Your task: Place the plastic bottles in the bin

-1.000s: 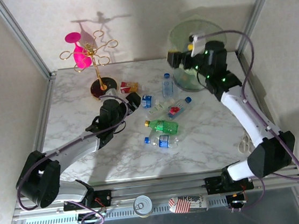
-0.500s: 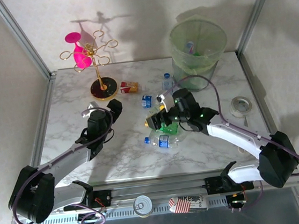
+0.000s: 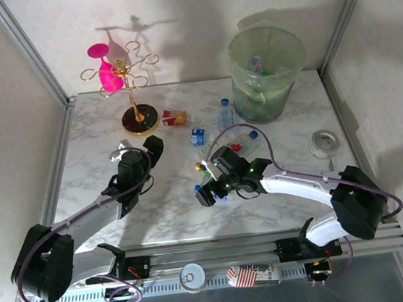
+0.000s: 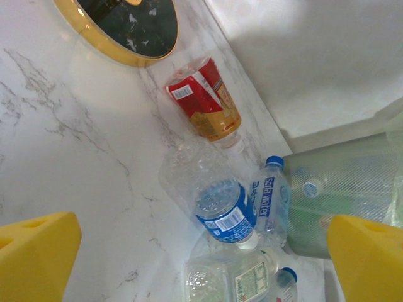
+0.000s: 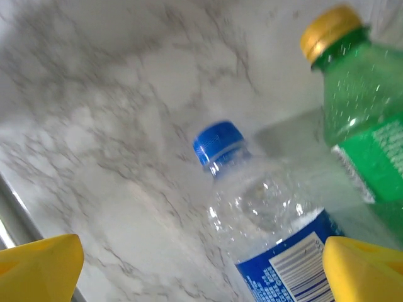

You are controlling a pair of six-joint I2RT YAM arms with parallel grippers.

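Swinging away from the bin (image 3: 289, 75), where it had hung a second before, the right arm had come down low over the middle of the worktop (image 3: 93, 156), and the left arm had drawn back to the left of the bottle cluster; the right fingers (image 3: 206, 193) stood spread wide with nothing gripped, their yellow tips on either side of a clear bottle (image 5: 264, 220) with a blue cap and blue label, lying on its side; just beside it lay a green bottle (image 5: 365, 132) with a yellow cap; the left fingers (image 3: 153, 145) were likewise wide apart and empty, above bare marble; ahead of them lay a red-labelled bottle (image 4: 204, 100) near the dark base of the gold stand (image 3: 139, 118), which carried a pink glass (image 3: 107, 73); further on lay a crumpled blue-labelled bottle (image 4: 217, 201), and a blue-capped bottle (image 3: 225, 112) lay just beside the bin; the bin itself stood at the far right of the worktop, a few bottles showing through its pale green wall and liner; a tape roll (image 3: 323, 142) lay near the right edge
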